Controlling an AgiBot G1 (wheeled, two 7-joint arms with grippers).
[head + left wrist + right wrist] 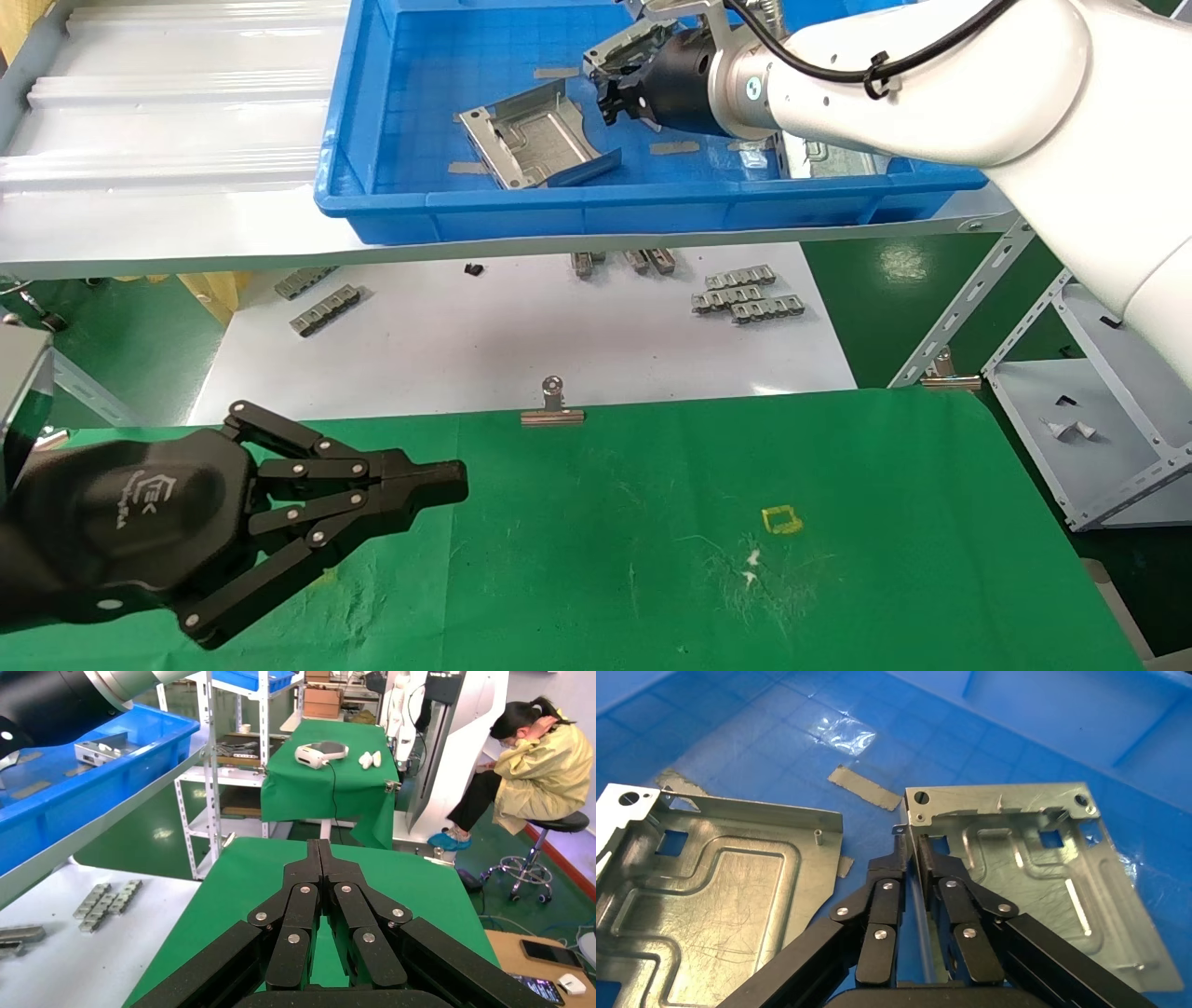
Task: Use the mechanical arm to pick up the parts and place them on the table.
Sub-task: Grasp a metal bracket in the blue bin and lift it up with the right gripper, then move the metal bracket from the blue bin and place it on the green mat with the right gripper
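Three parts in blue tray (372,140): right gripper (914,850) pinched folded edge of one part (1032,874), at 12 o'clock; another part (540,140) beside it. Grasp step. Next: lift, carry to 6 o'clock green tabletop (652,522). Left gripper (438,485) closed, empty, parked over tabletop.

The left gripper (320,855) is seen with fingertips pressed together above the green table (422,888); grey notched strips (107,901) are seen beside the table.
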